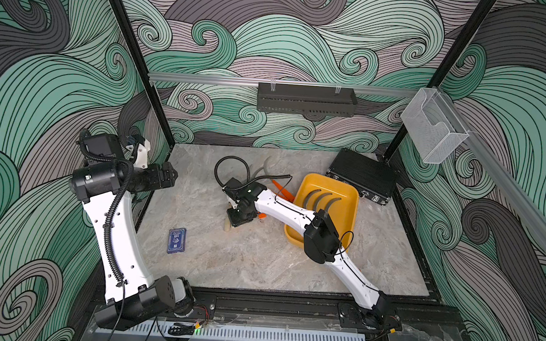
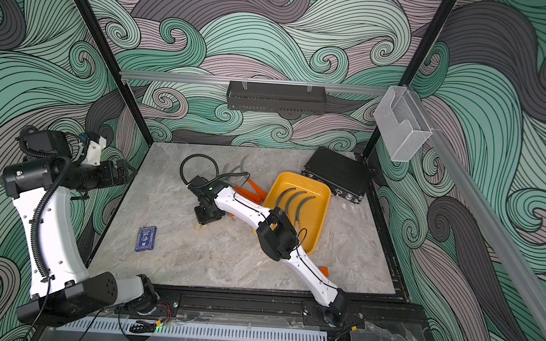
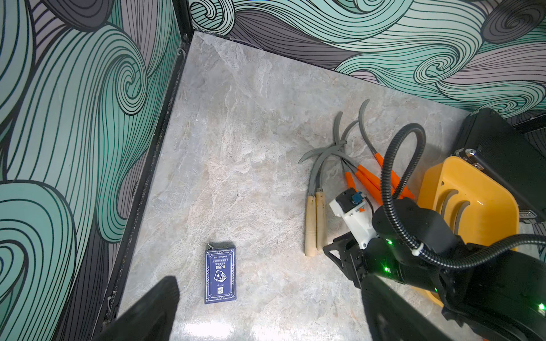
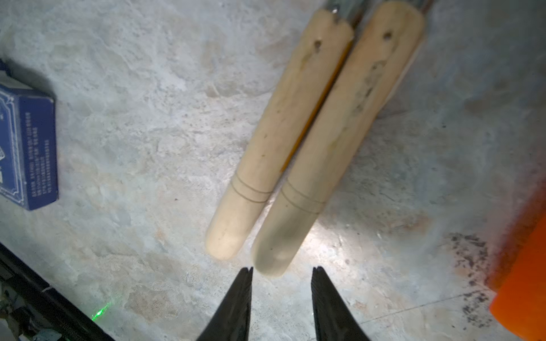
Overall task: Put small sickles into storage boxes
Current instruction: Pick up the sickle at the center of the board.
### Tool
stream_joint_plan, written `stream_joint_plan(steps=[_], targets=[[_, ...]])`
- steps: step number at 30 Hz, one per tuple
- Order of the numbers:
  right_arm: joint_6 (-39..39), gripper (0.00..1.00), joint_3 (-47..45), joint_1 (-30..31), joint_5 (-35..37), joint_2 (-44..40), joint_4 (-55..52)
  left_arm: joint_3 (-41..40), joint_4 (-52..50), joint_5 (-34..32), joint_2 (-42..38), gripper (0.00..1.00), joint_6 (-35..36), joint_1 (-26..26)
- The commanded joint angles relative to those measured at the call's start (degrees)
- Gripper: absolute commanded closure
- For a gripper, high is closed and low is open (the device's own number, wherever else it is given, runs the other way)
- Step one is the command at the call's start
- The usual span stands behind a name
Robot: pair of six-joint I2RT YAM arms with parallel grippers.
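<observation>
Workspace with the yellow-orange tray (image 1: 350,215) as reference, seen in both top views. Three small sickles (image 1: 323,200) lie inside the tray, their grey blades curved side by side. Their handles are hidden under the right arm.

The remaining sickles lie on the table just beside the tray, on its side away from the black ribbed case (image 1: 362,176). These are several orange-handled sickles (image 3: 369,180) nearest the tray and, beyond them, a pair of wood-handled sickles (image 3: 314,224). The blades of the two groups cross in a tangle.

The right pincer (image 4: 283,273) is low over the table at the butt ends of the wooden handles. Its fingertips (image 4: 246,276) are a little apart, with bare table in the gap. The rounded end of one wooden handle (image 4: 310,177) lies just ahead of that gap, close to the tips; contact cannot be told. The second handle (image 4: 266,147) lies against the first. Nothing is gripped.

The left pincer (image 3: 269,286) is raised, well apart from the tray, with its fingers spread wide and nothing between them. Below it lies a blue card box (image 3: 220,276), farther from the tray than the sickle pile is.
</observation>
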Motion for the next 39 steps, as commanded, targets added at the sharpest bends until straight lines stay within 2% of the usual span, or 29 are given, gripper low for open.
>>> stream_joint_plan(steps=[1, 17, 39], targets=[[1.15, 0.63, 0.03, -0.44, 1.85, -0.86, -0.73, 0.54, -0.94, 0.32, -0.45, 0.03, -0.10, 0.26], [3.20, 0.62, 1.61, -0.36, 2.77, -1.83, -1.31, -2.08, 1.23, 1.61, -0.95, 0.03, -1.46, 0.27], [4.26, 0.61, 6.14, 0.60, 3.18, 3.61, -1.32, -1.79, 1.16, 1.92, 0.51, 0.03, -0.14, 0.24]])
